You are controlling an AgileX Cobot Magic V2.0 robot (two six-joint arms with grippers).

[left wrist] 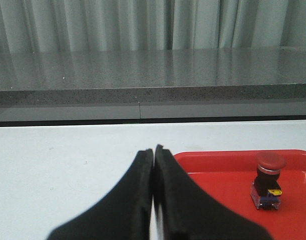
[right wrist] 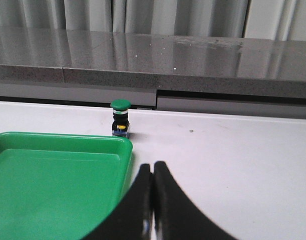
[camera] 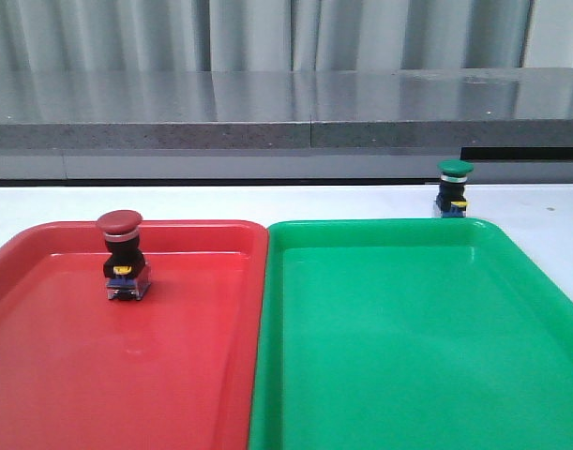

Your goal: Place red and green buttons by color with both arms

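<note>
The red button (camera: 122,253) stands upright inside the red tray (camera: 42,375), near its far left part; the left wrist view also shows this red button (left wrist: 268,181) off to one side of my fingers. The green button (camera: 452,187) stands upright on the white table just behind the green tray (camera: 408,375), outside it, and the right wrist view has the green button (right wrist: 120,118) beyond that tray's far corner. My left gripper (left wrist: 154,149) is shut with nothing in it, over the table beside the red tray's corner. My right gripper (right wrist: 153,166) is shut and empty beside the green tray. Neither arm appears in the front view.
A grey stone ledge (camera: 286,108) runs along the back of the white table (camera: 267,202), with curtains behind it. The two trays sit side by side, touching along their inner edges.
</note>
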